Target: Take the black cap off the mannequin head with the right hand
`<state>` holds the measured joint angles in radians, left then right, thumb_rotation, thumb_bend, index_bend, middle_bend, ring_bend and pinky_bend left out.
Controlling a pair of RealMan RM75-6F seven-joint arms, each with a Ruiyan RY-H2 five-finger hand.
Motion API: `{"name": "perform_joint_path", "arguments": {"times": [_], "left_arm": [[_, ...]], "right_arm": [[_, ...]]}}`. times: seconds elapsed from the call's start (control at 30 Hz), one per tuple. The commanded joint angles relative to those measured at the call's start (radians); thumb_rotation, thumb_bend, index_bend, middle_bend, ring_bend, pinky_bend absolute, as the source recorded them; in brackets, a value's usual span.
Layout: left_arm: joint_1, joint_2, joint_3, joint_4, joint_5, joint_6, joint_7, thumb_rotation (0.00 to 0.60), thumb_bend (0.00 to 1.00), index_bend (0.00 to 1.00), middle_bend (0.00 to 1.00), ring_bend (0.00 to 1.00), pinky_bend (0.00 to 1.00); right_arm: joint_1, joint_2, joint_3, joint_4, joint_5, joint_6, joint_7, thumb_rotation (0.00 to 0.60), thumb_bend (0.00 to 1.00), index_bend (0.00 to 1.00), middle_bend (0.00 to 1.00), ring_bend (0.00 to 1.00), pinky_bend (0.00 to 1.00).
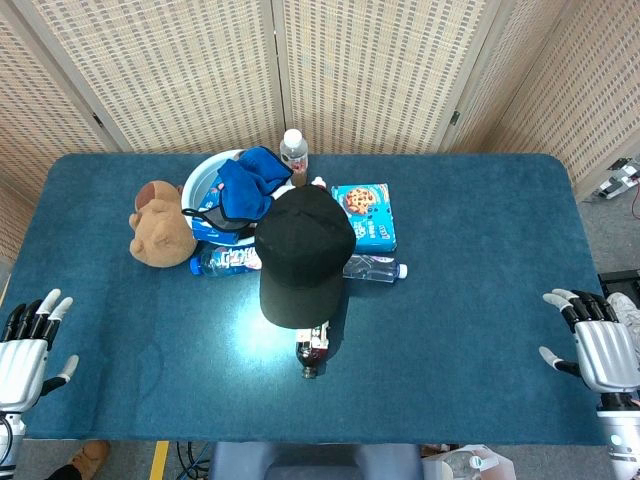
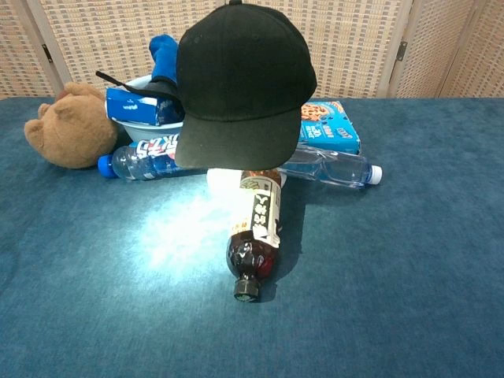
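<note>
Showing the start of the task: cap (image 1: 304, 258) sits on the head at table (image 1: 480, 330) centre, brim toward the robot, hiding nearly all of the head. Likely risk — a sideways pull could tip the head onto the dark bottle (image 2: 256, 240) lying just in front, or drag the clear bottle (image 2: 331, 167) beside it. Right hand (image 1: 598, 345) rests at the table's right edge, released, fingers spread, well apart from the cap; left hand (image 1: 28, 340) likewise released at the left edge.

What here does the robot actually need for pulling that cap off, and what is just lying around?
Needed: black cap; right hand.

Lying about: teddy bear, dark bottle, three clear bottles, cookie box, white bowl with blue cloth, left hand.
</note>
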<state>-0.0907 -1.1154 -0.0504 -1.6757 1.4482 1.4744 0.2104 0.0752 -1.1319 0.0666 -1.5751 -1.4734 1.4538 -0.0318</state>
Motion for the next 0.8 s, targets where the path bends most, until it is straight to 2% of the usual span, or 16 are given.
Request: {"name": "perform_joint_path", "arguments": {"times": [0.03, 0.43, 0.8], "left_arm": [[0.002, -0.001, 0.002, -0.001, 0.006, 0.004, -0.002, 0.6, 0.28, 0.06, 0.0, 0.02, 0.0], [0.011, 0.012, 0.012, -0.029, 0.014, 0.014, 0.003, 0.6, 0.28, 0.06, 0.0, 0.02, 0.0], [0.01, 0.033, 0.013, -0.08, 0.022, 0.017, 0.033, 0.6, 0.28, 0.06, 0.0, 0.02, 0.0]], "right_arm": [[-0.001, 0.007, -0.002, -0.003, -0.007, 0.001, 0.027, 0.6, 0.08, 0.25, 0.24, 0.16, 0.16], [0.019, 0.012, -0.007, 0.007, -0.072, 0.013, 0.057, 0.6, 0.08, 0.25, 0.25, 0.17, 0.16], [0.159, 0.009, 0.004, -0.012, -0.235, -0.058, 0.1, 0.6, 0.08, 0.28, 0.27, 0.17, 0.16]]}}
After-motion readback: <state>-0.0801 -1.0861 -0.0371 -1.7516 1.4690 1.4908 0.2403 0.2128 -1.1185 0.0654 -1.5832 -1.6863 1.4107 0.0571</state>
